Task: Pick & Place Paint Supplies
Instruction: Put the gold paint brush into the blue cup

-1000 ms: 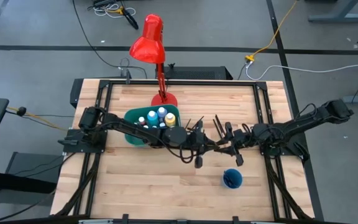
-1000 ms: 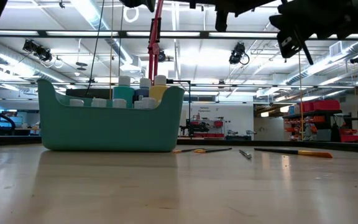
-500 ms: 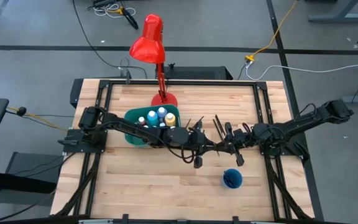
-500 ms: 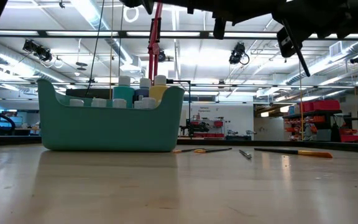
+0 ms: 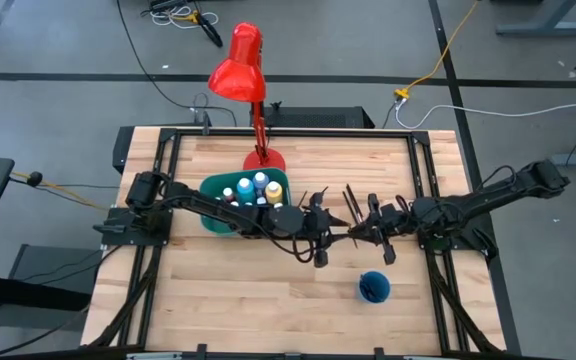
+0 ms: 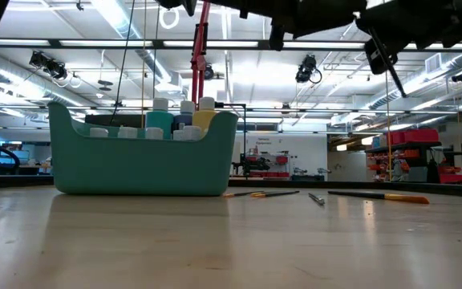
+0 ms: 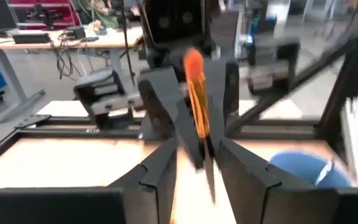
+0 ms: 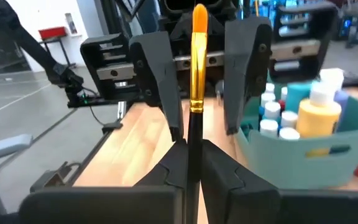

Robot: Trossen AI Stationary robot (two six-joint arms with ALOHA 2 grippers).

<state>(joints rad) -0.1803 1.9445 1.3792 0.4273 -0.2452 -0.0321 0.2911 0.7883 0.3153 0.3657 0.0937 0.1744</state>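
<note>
While the right pincer [image 8: 190, 163] clamps a paintbrush [image 8: 196, 81] mid-table, the left pincer [image 7: 199, 163] stands parted — right at the right pincer's tips.

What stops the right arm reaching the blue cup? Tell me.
Probably nothing: the cup stands alone on bare table close to the right gripper, though that gripper holds a brush.

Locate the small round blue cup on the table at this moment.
In the high view the blue cup stands on the wooden table, right of centre on the near side, just below where the two end effectors meet and well right of the teal bin.
</note>
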